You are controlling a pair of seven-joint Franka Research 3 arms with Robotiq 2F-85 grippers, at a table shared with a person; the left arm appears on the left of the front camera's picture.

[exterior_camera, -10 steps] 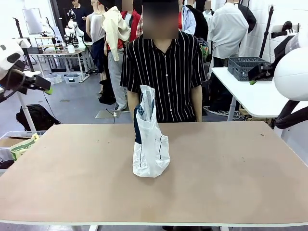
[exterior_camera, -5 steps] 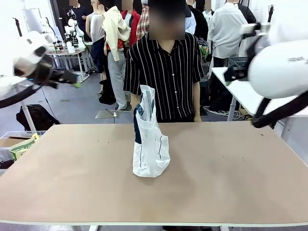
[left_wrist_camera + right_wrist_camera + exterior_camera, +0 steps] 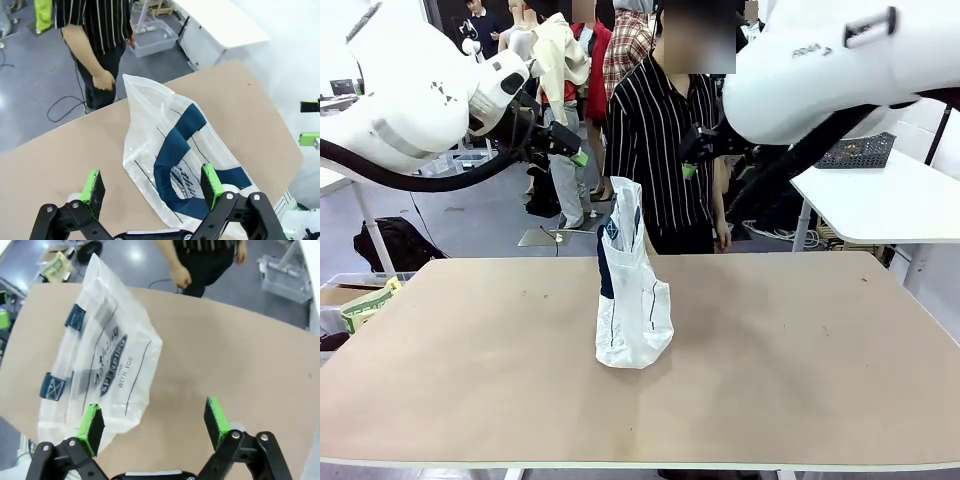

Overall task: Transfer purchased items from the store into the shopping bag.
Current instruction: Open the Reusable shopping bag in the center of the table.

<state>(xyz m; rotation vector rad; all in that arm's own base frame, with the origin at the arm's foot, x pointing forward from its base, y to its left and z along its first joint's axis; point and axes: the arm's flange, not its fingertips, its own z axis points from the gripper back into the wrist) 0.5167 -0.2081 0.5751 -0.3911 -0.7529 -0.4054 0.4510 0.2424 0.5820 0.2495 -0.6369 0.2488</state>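
The shopping bag (image 3: 632, 300), translucent white plastic with dark blue handles and a black oval logo, stands upright on the middle of the brown table (image 3: 800, 340). My left gripper (image 3: 578, 152) hovers high above it, a little to its left, open and empty. My right gripper (image 3: 690, 165) hangs high to its upper right, also open and empty. In the left wrist view the bag (image 3: 175, 150) lies below my open left gripper (image 3: 152, 186). In the right wrist view the bag (image 3: 100, 355) sits left of and beyond my open right gripper (image 3: 154, 422). The purchased items are out of view.
A person in a striped shirt (image 3: 665, 150) stands at the table's far edge, hands down at the sides (image 3: 102, 80). A white side table (image 3: 890, 205) with a dark lattice basket (image 3: 865, 150) stands at the right. A box of goods (image 3: 360, 305) sits beside the table's left edge.
Both arms have swung inward from the picture's sides to high above the bag. Both grippers stay open. The bag has not moved; the person shifted slightly right.
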